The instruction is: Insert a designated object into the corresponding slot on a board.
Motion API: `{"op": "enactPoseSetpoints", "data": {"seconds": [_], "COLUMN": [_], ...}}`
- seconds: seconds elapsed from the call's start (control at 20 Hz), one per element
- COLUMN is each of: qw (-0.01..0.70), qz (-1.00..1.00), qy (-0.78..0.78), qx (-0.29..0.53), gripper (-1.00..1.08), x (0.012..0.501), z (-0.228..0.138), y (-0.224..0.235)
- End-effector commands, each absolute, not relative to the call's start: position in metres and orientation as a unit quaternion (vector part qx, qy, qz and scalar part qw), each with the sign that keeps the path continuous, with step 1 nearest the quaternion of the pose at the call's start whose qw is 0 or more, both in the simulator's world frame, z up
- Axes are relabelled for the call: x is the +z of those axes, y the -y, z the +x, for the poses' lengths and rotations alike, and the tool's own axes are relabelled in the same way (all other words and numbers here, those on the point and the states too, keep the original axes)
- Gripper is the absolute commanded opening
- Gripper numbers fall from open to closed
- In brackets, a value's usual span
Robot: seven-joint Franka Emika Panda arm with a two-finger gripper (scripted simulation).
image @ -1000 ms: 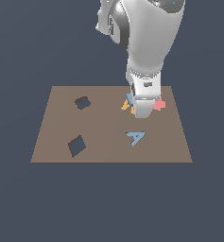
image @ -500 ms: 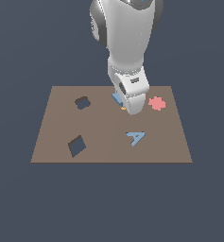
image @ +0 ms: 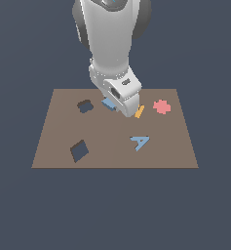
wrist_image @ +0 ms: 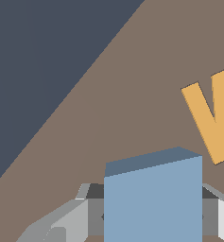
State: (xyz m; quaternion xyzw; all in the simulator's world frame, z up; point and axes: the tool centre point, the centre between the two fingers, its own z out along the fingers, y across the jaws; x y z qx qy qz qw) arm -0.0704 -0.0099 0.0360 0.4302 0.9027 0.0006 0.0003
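My gripper (image: pixel 113 106) is shut on the designated object (image: pixel 108 103), a small light-blue square block, and holds it above the board (image: pixel 115 151) near the far middle. In the wrist view the designated object (wrist_image: pixel 152 198) fills the space between my grey fingers (wrist_image: pixel 66 220), its darker blue side showing along one edge. The slot (image: pixel 79 150), a dark diamond-turned square hole, lies at the near part of the board on the exterior view's left, well apart from the gripper.
A smaller notched dark hole (image: pixel 84 105) lies just toward the exterior view's left of the gripper. An orange piece (image: pixel 139 111) (wrist_image: pixel 212 118) lies beside the gripper, a pink notched piece (image: pixel 162 106) at the far right, a blue letter A (image: pixel 140 142) nearer.
The arm has carried the blue block leftward in the exterior view, away from the pink piece and past the orange piece, toward the board's far middle.
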Motion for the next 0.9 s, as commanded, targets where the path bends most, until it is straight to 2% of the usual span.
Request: {"op": "enactPoseSetpoints", "data": {"seconds": [0.0, 0.85], "qw": [0.001, 0.001], "qz": [0.395, 0.145], "qy": [-0.919, -0.989], "qx": [0.001, 0.001], "gripper": [-1.00, -1.00], "x": [0.036, 0.038], "z": [-0.066, -0.017], "y": [0.021, 0.086]}}
